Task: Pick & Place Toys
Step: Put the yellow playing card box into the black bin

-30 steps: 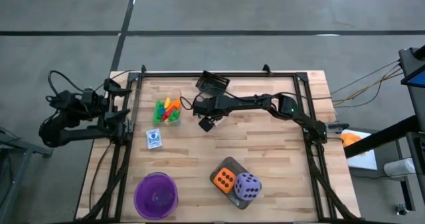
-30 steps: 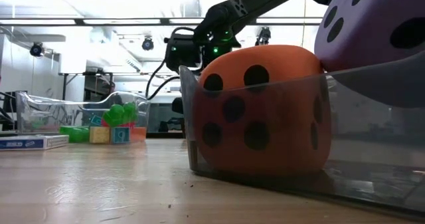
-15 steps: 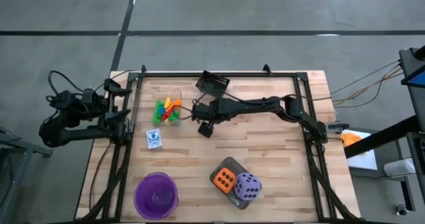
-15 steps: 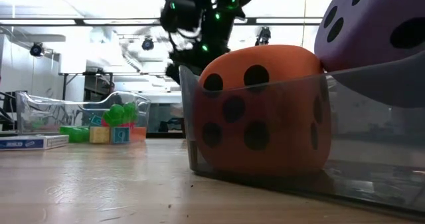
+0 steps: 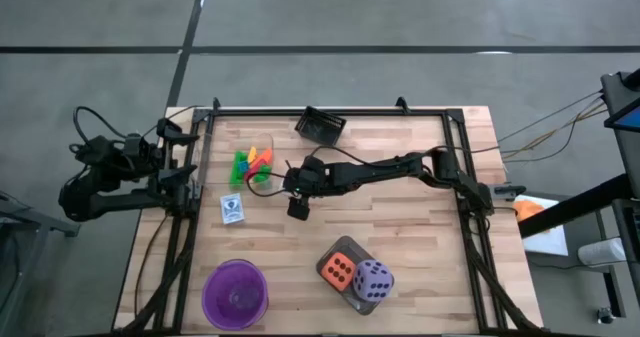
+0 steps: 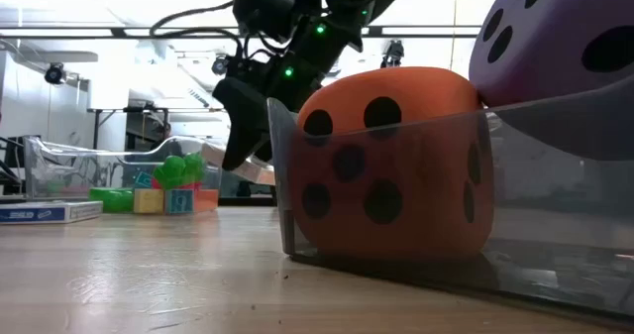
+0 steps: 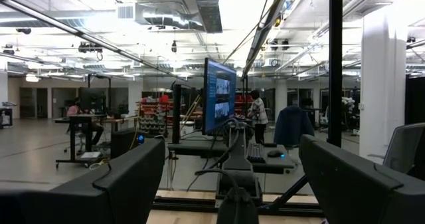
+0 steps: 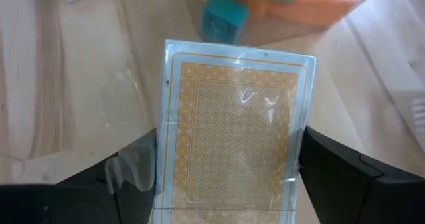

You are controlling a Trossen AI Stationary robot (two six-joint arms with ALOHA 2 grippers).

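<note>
My right gripper (image 5: pixel 297 205) reaches in from the table's right and is shut on a pack of cards (image 8: pixel 232 131) with an orange patterned back and a white edge, in clear wrap. It hangs over the table's middle left, near a clear box of coloured building blocks (image 5: pixel 252 166). A blue card pack (image 5: pixel 232 208) lies flat on the table. The orange die (image 5: pixel 338 268) and the purple die (image 5: pixel 372 280) sit in a tray (image 5: pixel 358 302) at the near side. My left gripper (image 7: pixel 229 184) is open and waits off the table's left edge. My right gripper pinches the card pack between its two fingers, on the pack's two long edges (image 8: pixel 163 177) near the end closest to the wrist. The fingers (image 6: pixel 238 141) slant down from above. The pack (image 6: pixel 265 174) is held above the table top.
A purple bowl (image 5: pixel 235 293) stands at the near left. A black basket (image 5: pixel 321 126) stands at the far edge. A dark frame (image 5: pixel 200 207) runs along the table's sides. Bare wood lies between the gripper and the tray.
My right gripper has moved toward the table's near left, first rising and then coming down, and has tipped its fingers downward. It now hangs higher, close to the block box and the blue card pack.
</note>
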